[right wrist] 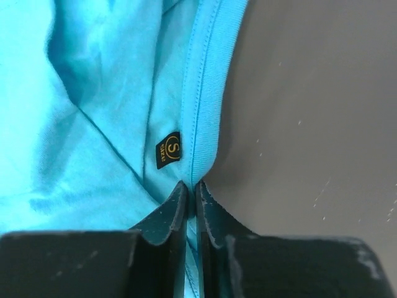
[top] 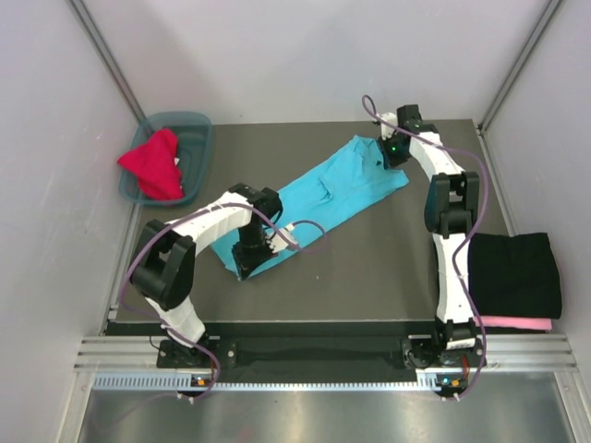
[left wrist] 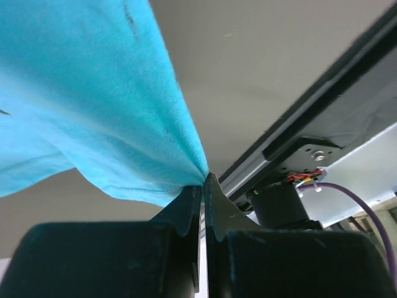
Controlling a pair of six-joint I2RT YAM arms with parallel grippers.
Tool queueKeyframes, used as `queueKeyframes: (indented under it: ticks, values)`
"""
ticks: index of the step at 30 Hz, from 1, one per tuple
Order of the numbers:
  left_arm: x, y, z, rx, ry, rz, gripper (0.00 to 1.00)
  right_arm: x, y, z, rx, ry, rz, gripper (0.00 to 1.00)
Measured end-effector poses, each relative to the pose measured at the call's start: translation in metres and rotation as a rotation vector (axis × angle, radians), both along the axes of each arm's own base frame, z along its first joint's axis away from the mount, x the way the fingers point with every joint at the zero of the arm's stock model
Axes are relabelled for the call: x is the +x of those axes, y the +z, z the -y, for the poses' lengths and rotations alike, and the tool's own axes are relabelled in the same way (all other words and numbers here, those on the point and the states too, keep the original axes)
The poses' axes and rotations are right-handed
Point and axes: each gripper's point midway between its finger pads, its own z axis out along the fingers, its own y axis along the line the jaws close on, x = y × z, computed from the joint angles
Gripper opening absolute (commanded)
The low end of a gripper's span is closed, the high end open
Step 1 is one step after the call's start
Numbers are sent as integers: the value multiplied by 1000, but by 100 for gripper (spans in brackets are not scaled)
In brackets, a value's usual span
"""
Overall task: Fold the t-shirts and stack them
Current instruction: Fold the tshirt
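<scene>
Left fingers [left wrist: 186,211] pinching stretched-out turquoise t-shirt [top: 323,189] edge, right fingers [right wrist: 164,217] closed on its collar (S tag)

Elbow-bent left arm [top: 208,221], left tool [left wrist: 203,184] clamped closed; outstretched right arm [top: 450,208], right tool [right wrist: 191,187] clamped closed

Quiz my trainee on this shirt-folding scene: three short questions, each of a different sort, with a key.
1. True or false: the red shirt is folded flat on the table.
2. What lies under the black shirt? A. pink shirt B. red shirt C. another black shirt
3. Fill in: the left gripper and the right gripper are each shut on the ___ shirt.

Key: 1 false, it lies crumpled at the far left. 2 A. 3 turquoise: the turquoise shirt, pinched at opposite ends.
</scene>
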Motion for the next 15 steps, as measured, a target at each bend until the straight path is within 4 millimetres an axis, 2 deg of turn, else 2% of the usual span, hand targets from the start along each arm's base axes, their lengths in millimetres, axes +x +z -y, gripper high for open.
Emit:
queueKeyframes:
  ticks: [4, 7, 10, 15]
  values:
    - [-12, 7, 18, -44, -52, -21, 0, 10, 2, -2, -6, -7, 26, 2]
    - [-22, 15, 44, -100, -118, -32, 0, 23, 3, -6, -29, -3, 67, 4]
    - [-32, 24, 78, -172, -195, -46, 0, 40, 5, -20, -57, 21, 139, 14]
    - [-42, 25, 128, -242, -265, -93, 0, 62, 14, -54, -96, 85, 274, 11]
